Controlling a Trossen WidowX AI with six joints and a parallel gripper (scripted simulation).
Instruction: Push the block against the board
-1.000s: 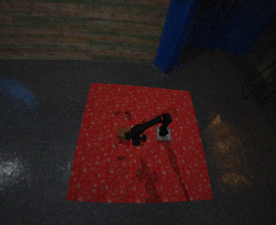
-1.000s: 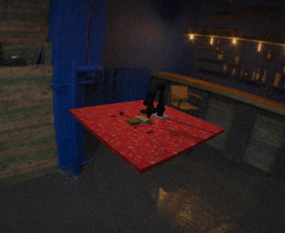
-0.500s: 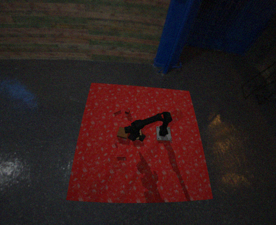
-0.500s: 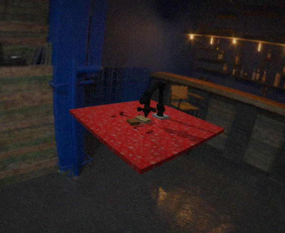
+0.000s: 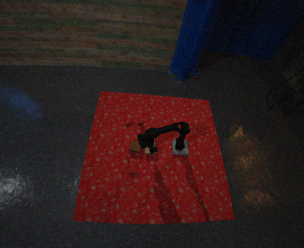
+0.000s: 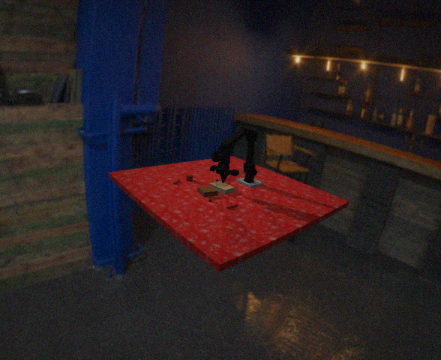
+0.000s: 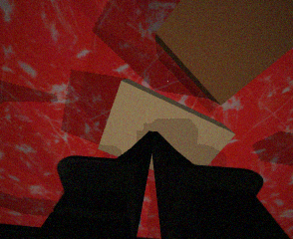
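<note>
Though dim, tan piece under gripper

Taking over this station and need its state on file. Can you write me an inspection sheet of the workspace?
Surface: red speckled table top, crossed by long shadows.
Job's things: light tan piece and darker brown piece lie flat, a gap showing between them in the wrist view; which is block or board cannot be told.
Clutter: small dark red scraps scattered on the table.
Tool: tool shut, holding nothing, tips over the tan piece's near edge.
Cables: nothing seen.
Surroundings: blue pillar, bar counter, lit shelves, dark floor.
</note>
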